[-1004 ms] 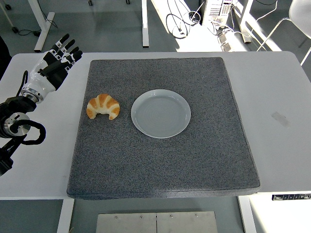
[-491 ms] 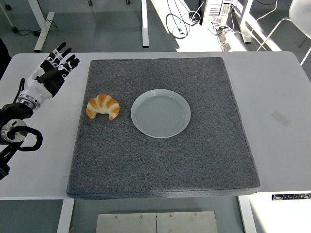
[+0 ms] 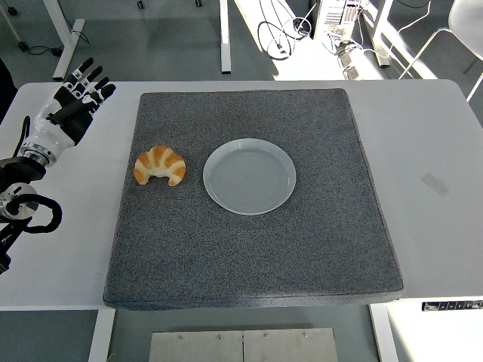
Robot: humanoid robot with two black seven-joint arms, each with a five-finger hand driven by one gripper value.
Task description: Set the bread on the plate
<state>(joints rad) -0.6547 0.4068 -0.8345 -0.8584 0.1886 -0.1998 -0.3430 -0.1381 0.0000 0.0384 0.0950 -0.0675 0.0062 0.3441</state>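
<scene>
Golden crust: croissant [image 3: 160,165], crescent shape, horns pointing down toward the near edge, sitting on the left part of the grey mat [image 3: 256,249], just beside the plate [image 3: 250,176] but not touching it.
Weight guess: very light, probably barely anything for the fingers to feel.
Softness: looks flaky and squashy, so likely to dent or shed crumbs under a hard squeeze; gentle pinch only.
Slip: rough crust, probably grips fine, not slippery.
Where to grab: across the fat middle hump, fingers on the far side and thumb on the near side; skip the thin horns, likely to snap or bend.
Plate: pale grey, round, shallow raised rim, empty, roughly centre of mat; rim low enough to lift over easily.
Left hand [image 3: 66,113]: off the mat over the white table [image 3: 430,143] at far left, well apart from the croissant, fingers stretched out straight and spread, holding nothing.
Right hand: nowhere in the head view.
Other stuff: small smudge or tape mark on the table at right, far from the action; desk legs and cables on the floor beyond the table.
In the way: nothing between hand and croissant, nothing between croissant and plate; short clear hop to the right.
Task status: not started yet, bread not on plate.
</scene>
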